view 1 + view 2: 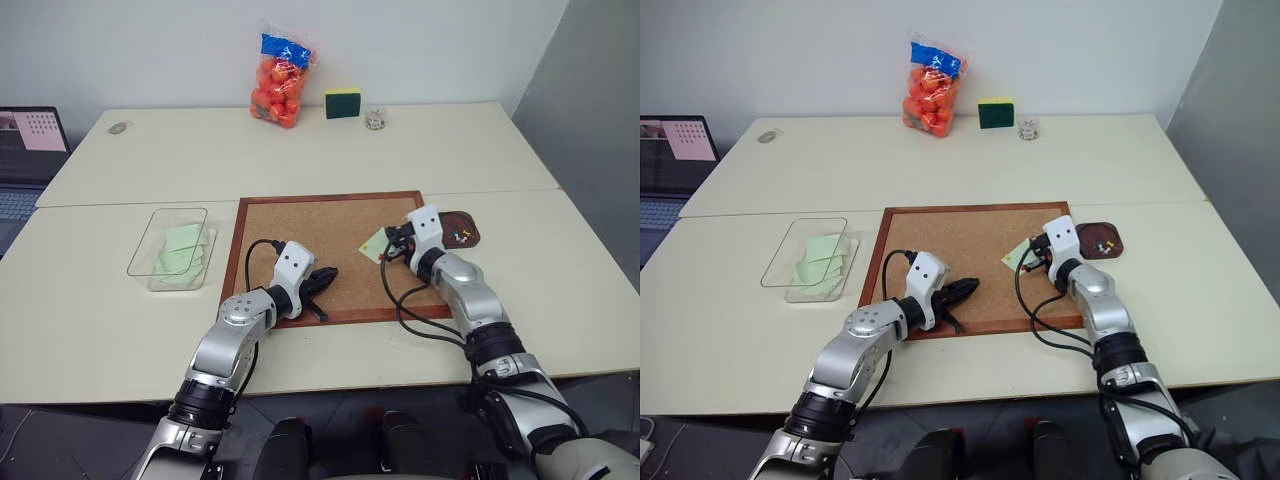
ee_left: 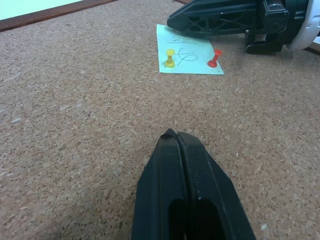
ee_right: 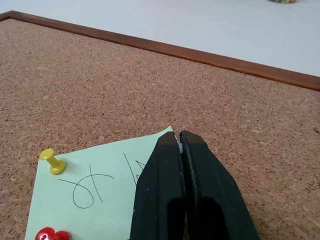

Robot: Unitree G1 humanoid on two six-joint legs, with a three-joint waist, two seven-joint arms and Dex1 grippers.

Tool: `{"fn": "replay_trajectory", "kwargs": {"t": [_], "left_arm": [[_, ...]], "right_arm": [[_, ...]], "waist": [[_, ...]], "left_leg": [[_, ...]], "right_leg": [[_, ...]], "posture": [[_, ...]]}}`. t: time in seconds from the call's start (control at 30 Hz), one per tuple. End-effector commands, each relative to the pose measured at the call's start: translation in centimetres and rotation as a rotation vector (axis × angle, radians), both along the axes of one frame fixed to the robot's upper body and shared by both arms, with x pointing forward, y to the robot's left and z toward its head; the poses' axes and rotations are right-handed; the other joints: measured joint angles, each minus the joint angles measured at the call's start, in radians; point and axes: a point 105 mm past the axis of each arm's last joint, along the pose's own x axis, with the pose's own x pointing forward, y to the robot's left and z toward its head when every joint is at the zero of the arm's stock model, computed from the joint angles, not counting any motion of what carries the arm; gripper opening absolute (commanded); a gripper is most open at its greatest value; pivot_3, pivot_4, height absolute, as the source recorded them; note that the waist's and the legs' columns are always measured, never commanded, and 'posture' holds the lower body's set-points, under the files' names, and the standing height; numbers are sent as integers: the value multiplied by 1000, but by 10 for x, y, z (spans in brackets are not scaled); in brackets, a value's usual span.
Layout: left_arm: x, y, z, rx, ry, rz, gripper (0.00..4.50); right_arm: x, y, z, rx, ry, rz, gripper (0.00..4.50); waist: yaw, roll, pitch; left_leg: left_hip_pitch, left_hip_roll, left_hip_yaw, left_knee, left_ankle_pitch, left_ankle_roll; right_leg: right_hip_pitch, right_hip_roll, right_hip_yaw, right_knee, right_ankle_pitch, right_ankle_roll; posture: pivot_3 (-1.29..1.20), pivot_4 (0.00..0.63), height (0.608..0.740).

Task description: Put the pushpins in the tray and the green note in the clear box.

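The green note (image 1: 375, 243) lies on the cork board (image 1: 300, 230), pinned by a yellow pushpin (image 3: 52, 161) and a red pushpin (image 3: 47, 234). My right gripper (image 3: 179, 136) is shut at the note's far corner. A small white bit that looks like a pushpin's head is pinched between its tips. My left gripper (image 2: 176, 135) is shut and empty, low over the board's near part, apart from the note. The brown tray (image 1: 472, 222) sits just right of the board with a few pushpins (image 1: 460, 236) in it. The clear box (image 1: 180, 211) stands left of the board and holds pale-green notes.
At the table's far edge are a bag of orange fruit (image 1: 280, 85), a yellow-and-green sponge (image 1: 342, 102) and a small glass jar (image 1: 375, 119). A laptop (image 1: 25, 140) stands at the far left. A cable loops from each wrist over the board's front frame.
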Motion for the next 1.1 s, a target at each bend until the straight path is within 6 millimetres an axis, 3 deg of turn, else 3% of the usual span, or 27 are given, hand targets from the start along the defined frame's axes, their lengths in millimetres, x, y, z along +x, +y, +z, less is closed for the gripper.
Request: {"fn": "replay_trajectory", "kwargs": {"t": [0.03,0.47,0.57,0.7,0.8,0.97,1.1], "left_arm": [[1,-2,-7,22,22,3,0],[2,-5,-8,20,27,-9,0],[2,-6,-7,18,26,-10,0],[1,-6,-7,16,24,-7,0],[1,-6,-8,16,24,-7,0],[1,-7,-8,19,25,-13,0],[1,-7,-7,21,21,-16,0]], "right_arm": [[-4,1,47,73,-210,26,22],[-8,-2,46,62,-223,35,22],[-5,-14,51,72,-238,-24,22],[6,-62,53,39,-245,-273,22],[9,-86,48,19,-223,-387,22],[12,-109,41,16,-172,-483,22],[13,-105,40,32,-158,-456,22]], "waist": [[0,0,0],[1,0,0],[2,0,0],[4,0,0],[4,0,0],[0,0,0],[0,0,0]], "left_leg": [[0,0,0,0,0,0],[-1,0,0,0,0,0],[-1,0,0,0,0,0],[-1,0,0,0,0,0],[-1,-1,1,0,0,0],[-1,0,1,-1,0,0],[-1,0,2,-1,0,0]], "right_leg": [[0,0,0,0,0,0],[-1,0,0,-1,-2,3],[0,0,0,-1,-2,3],[0,-1,0,-1,-2,3],[0,-1,1,-1,-2,3],[-1,0,2,-1,-2,3],[-1,0,2,-1,-2,3]], "posture": [[0,150,740],[0,150,740],[0,150,740],[0,150,740],[0,150,740],[0,150,740],[0,150,740]]}}
